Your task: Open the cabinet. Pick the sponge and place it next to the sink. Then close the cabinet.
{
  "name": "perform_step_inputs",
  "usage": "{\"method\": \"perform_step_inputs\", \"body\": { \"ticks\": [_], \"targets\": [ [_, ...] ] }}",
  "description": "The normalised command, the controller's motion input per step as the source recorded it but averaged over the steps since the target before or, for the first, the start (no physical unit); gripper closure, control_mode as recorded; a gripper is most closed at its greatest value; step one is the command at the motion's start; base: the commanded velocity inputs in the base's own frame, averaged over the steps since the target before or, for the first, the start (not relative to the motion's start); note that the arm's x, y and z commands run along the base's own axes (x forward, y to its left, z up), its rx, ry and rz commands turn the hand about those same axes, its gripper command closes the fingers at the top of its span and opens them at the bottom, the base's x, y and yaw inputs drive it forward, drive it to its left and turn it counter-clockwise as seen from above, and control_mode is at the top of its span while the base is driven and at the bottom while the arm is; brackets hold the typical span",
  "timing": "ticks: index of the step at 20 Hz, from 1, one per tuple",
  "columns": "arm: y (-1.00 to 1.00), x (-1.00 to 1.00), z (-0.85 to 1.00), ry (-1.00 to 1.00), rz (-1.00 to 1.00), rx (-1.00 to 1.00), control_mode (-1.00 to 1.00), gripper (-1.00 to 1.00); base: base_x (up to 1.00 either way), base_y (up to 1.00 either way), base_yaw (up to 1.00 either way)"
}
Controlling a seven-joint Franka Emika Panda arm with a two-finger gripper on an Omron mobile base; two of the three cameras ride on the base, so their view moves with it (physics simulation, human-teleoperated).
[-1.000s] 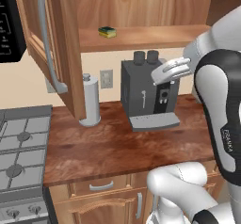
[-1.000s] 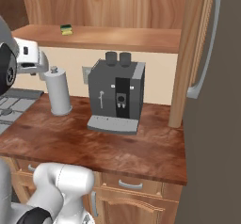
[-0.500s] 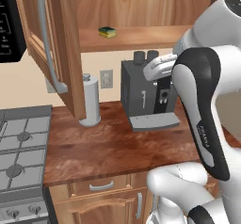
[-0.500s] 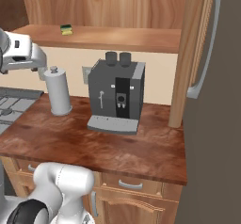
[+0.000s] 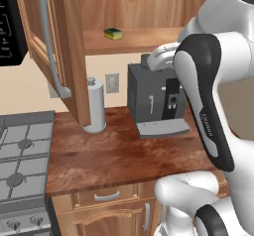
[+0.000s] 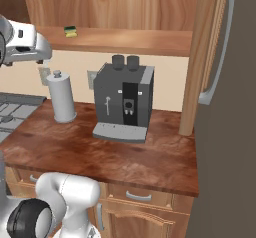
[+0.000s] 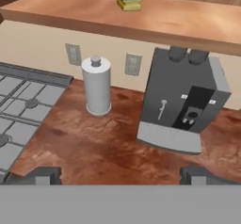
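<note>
The cabinet stands open; its left door (image 5: 59, 51) and right door (image 6: 207, 57) are both swung out, each with a long grey bar handle. A yellow-and-green sponge (image 5: 113, 33) (image 6: 70, 31) (image 7: 129, 0) lies on the cabinet's bottom shelf (image 7: 188, 23), towards its left. My gripper (image 7: 121, 175) is open with nothing between its dark fingertips (image 7: 44, 175). It hangs in the air in front of and a little above the shelf, looking down at the counter and the sponge. The white hand (image 5: 161, 57) (image 6: 25, 44) is well above the coffee machine's top. The sink is out of view.
A dark grey coffee machine (image 5: 156, 98) (image 6: 125, 102) (image 7: 183, 103) stands on the brown counter (image 5: 114, 153) under the shelf. A white paper towel roll (image 5: 95, 106) (image 7: 97, 86) stands to its left. A gas stove (image 5: 22, 150) (image 7: 23, 105) and black microwave (image 5: 10, 22) lie further left.
The arm has lifted the hand up and a little left, just above the shelf's height. The gripper stays open. The sponge and the doors have not moved.
</note>
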Motion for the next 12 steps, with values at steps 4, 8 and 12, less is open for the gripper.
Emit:
{"method": "perform_step_inputs", "body": {
  "ticks": [4, 8, 12],
  "targets": [
    [0.00, 0.64, 0.00, -0.15, 0.00, 0.05, -1.00, -1.00, 0.00, 0.00, 0.00],
    [0.00, 0.75, 0.00, -0.21, 0.00, 0.07, -1.00, -1.00, 0.00, 0.00, 0.00],
    [0.00, 0.65, 0.03, -0.17, 0.00, 0.06, -1.00, -1.00, 0.00, 0.00, 0.00]
  ]
}}
